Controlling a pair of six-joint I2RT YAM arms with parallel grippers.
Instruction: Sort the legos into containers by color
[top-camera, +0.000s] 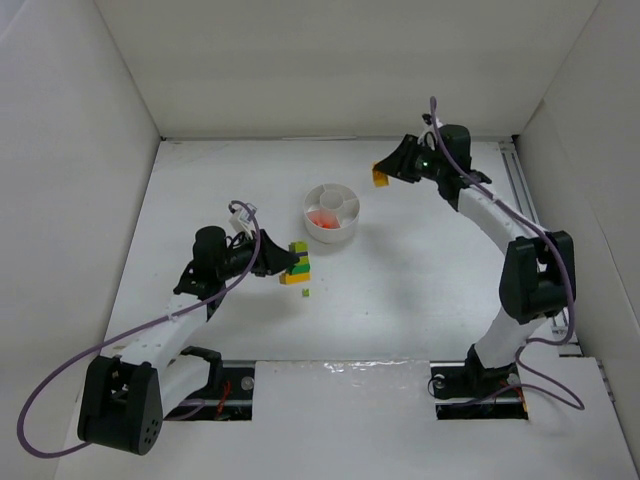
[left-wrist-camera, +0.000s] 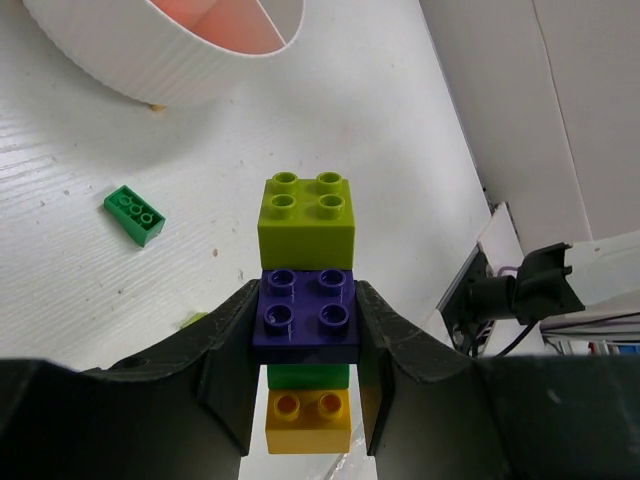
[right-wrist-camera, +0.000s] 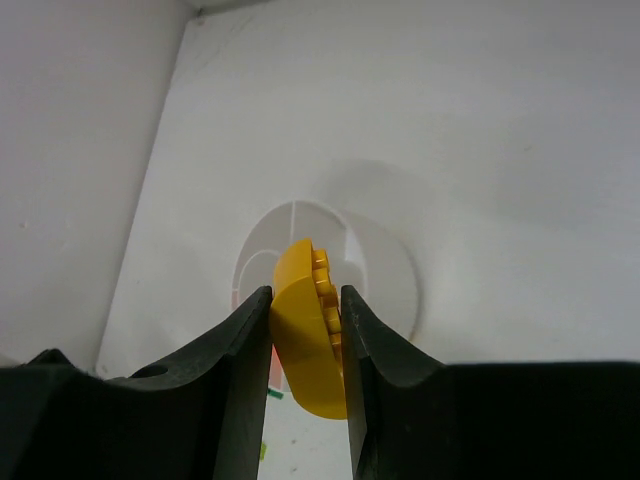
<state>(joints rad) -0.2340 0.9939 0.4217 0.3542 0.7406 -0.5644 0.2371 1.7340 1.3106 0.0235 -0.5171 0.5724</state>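
Near-left of the dish, the left end effector clenches a 4-brick stack; far-right of it, the right end effector grasps a yellow piece.

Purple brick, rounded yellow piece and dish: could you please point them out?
purple brick (left-wrist-camera: 305, 312), left wrist view, studded top.
rounded yellow piece (right-wrist-camera: 300, 345), right wrist view, curved face.
dish (top-camera: 335, 234), top external view, wall.

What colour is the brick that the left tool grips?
A purple brick, best in left wrist view.
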